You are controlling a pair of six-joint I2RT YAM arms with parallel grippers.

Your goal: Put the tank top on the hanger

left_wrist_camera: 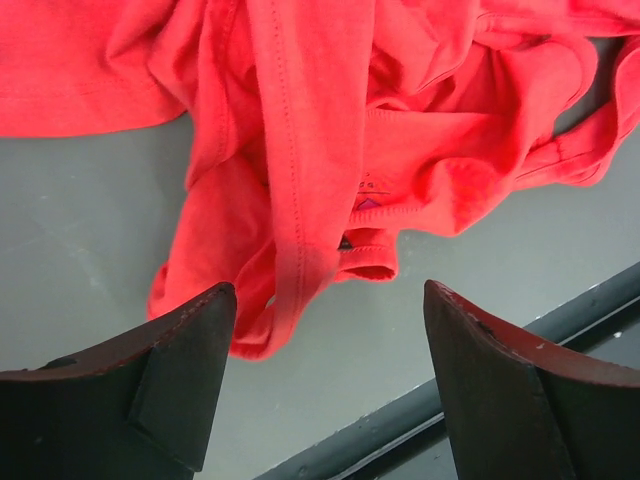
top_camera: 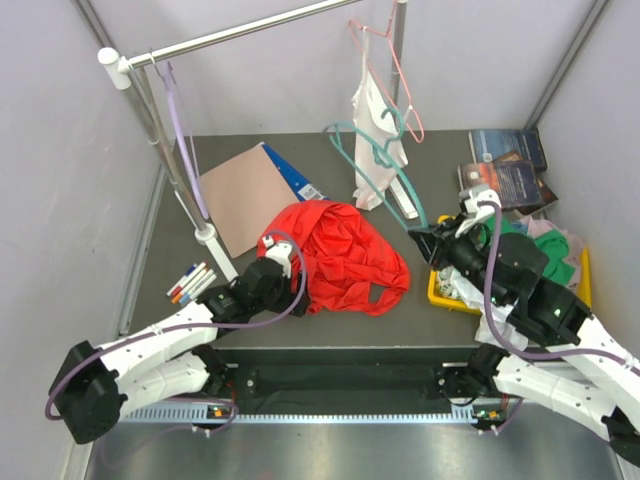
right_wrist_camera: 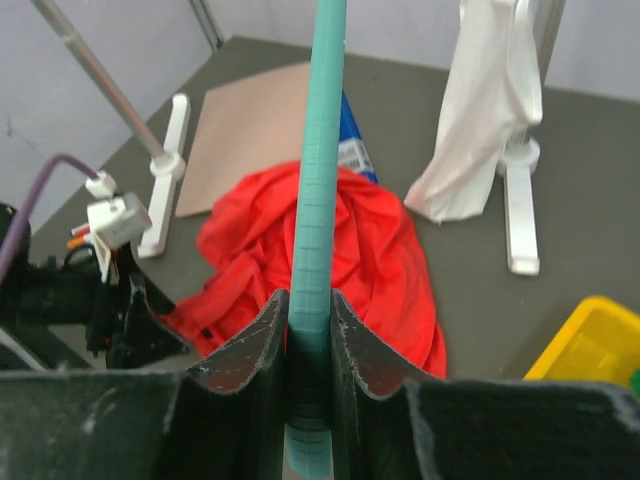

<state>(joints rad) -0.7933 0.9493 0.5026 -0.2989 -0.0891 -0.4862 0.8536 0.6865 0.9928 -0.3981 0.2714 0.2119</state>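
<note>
The red tank top (top_camera: 345, 255) lies crumpled on the dark table; it also shows in the left wrist view (left_wrist_camera: 330, 120) and the right wrist view (right_wrist_camera: 385, 250). My left gripper (top_camera: 278, 268) is open at the top's left edge, and its fingers (left_wrist_camera: 190, 335) straddle the lower end of a red fold. My right gripper (top_camera: 422, 240) is shut on one arm of the teal hanger (top_camera: 385, 160), which rises up and away toward the rack. In the right wrist view the hanger (right_wrist_camera: 318, 180) runs straight up from between the closed jaws of that gripper (right_wrist_camera: 308, 305).
A white top (top_camera: 375, 130) hangs on a pink hanger from the rail. A lavender hanger (top_camera: 180, 120) hangs at the left. A brown folder (top_camera: 245, 195), markers (top_camera: 188, 282), books (top_camera: 510, 165), and a yellow bin (top_camera: 440, 292) with a green garment (top_camera: 530, 245) lie around.
</note>
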